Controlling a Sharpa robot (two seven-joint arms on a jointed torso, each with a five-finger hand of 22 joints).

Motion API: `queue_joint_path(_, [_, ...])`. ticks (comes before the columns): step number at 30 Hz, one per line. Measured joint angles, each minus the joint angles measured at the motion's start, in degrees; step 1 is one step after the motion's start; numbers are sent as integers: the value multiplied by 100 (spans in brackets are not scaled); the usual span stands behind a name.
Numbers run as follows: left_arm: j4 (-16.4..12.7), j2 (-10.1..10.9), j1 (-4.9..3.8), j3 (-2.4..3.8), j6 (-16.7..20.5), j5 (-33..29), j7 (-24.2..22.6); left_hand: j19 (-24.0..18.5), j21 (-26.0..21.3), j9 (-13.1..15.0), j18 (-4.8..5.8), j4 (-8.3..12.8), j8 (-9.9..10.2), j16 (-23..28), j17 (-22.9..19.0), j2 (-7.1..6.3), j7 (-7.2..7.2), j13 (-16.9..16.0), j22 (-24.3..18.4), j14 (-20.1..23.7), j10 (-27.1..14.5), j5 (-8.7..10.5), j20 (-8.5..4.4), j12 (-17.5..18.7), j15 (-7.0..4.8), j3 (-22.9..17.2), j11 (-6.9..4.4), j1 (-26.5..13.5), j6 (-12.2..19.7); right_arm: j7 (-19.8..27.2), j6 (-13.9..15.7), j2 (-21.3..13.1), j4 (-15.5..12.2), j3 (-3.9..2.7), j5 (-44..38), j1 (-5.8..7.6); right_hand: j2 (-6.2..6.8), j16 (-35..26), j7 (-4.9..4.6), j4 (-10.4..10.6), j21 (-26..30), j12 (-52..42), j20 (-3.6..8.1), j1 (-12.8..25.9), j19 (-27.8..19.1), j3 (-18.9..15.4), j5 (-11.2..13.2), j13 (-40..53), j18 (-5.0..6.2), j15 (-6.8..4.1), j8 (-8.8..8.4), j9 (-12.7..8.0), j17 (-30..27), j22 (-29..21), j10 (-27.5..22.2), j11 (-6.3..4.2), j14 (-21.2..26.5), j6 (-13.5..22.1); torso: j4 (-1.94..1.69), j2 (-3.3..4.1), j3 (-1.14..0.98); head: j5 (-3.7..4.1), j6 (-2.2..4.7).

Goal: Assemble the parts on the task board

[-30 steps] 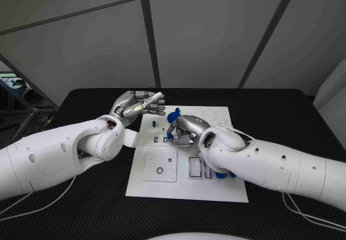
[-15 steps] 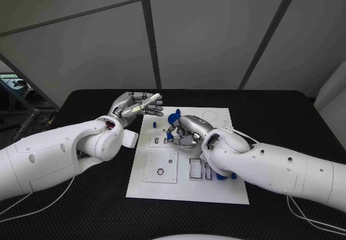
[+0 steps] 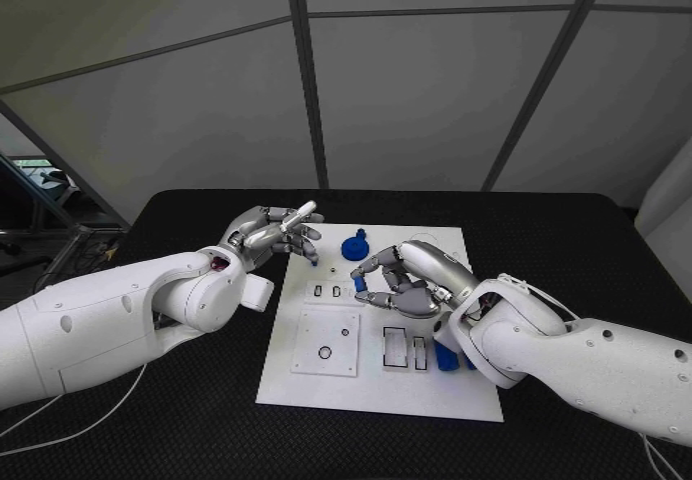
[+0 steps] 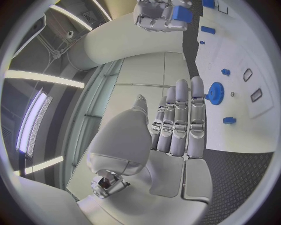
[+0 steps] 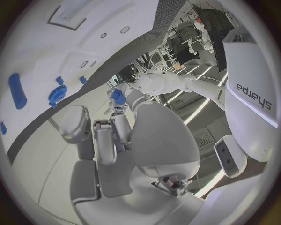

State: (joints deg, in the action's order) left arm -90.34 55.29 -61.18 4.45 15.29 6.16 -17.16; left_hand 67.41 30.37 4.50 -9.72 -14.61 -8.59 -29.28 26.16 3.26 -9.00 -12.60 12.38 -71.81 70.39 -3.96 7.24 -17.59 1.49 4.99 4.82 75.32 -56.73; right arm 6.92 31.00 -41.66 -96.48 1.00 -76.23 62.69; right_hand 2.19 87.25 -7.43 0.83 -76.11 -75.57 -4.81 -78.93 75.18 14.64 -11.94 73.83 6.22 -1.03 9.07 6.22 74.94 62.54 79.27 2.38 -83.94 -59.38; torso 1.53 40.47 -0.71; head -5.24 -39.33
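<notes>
The white task board (image 3: 387,385) lies mid-table. My right hand (image 3: 414,281) hovers over its middle and pinches a small blue part (image 3: 361,284) at its fingertips; that part (image 5: 119,97) also shows in the right wrist view, and again as a blue block (image 4: 181,13) in the left wrist view. A blue gear-like part (image 3: 356,245) stands on the board's far half, just beyond my right hand. My left hand (image 3: 274,232) floats over the board's far left corner with its fingers (image 4: 182,117) stretched out and nothing in it.
Other blue parts (image 3: 447,358) lie on the board's right side beside my right forearm. Small blue pieces (image 4: 229,120) sit near the gear (image 4: 215,91). A square inset plate (image 3: 326,342) and narrow slots (image 3: 392,348) occupy the near half. The black table (image 3: 173,420) surrounds the board.
My right hand has risen higher above the board, carrying the small blue part and uncovering the blue gear. The left hand has hardly moved. The camera has shifted.
</notes>
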Motion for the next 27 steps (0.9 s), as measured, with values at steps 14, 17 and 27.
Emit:
queue_joint_path(14, [-112, -257, 162, -78, -748, -20, 701, 637, 3674, 45, 446, -159, 167, -4798, 4651, 393, 104, -2373, 3882, -1024, -168, -3, -158, -2916, -181, 871, -147, -970, 17, 511, 376, -191, -125, -134, 343, -2, 0, 0, 0, -1, -21, -47, 0, 0, 0, -1, 2, 68, 0, 0, -33, 9, 0, 35, 17, 17, 0, 1, 12, -37, -30, 36, 43])
queue_joint_path(17, [-130, -313, 167, -82, -914, -23, 815, 800, 4212, 88, 444, -174, 166, -5270, 4869, 483, 102, -3206, 4588, -1189, 24, -2, -159, -3741, -189, 950, -146, -1091, -41, 558, 433, -155, -123, -147, 379, -2, 0, 0, 0, -1, -21, -47, 0, 0, 0, -1, 2, 67, 0, 0, -45, 9, -1, 35, 17, 17, 0, 1, 9, -36, -30, 47, 34])
queue_joint_path(27, [-163, -434, 176, -87, -1340, -75, 1036, 1072, 4799, 201, 446, -205, 166, -5815, 4881, 703, 143, -4768, 5483, -1189, 582, -2, -168, -5140, -188, 1075, -174, -1322, -164, 640, 523, -44, -68, -166, 449, -2, 0, -1, 0, -1, -20, -75, 0, 0, 0, -2, 12, 78, 0, 0, -26, 6, -1, 35, 38, -3, 0, 4, -2, -30, -25, 94, -9])
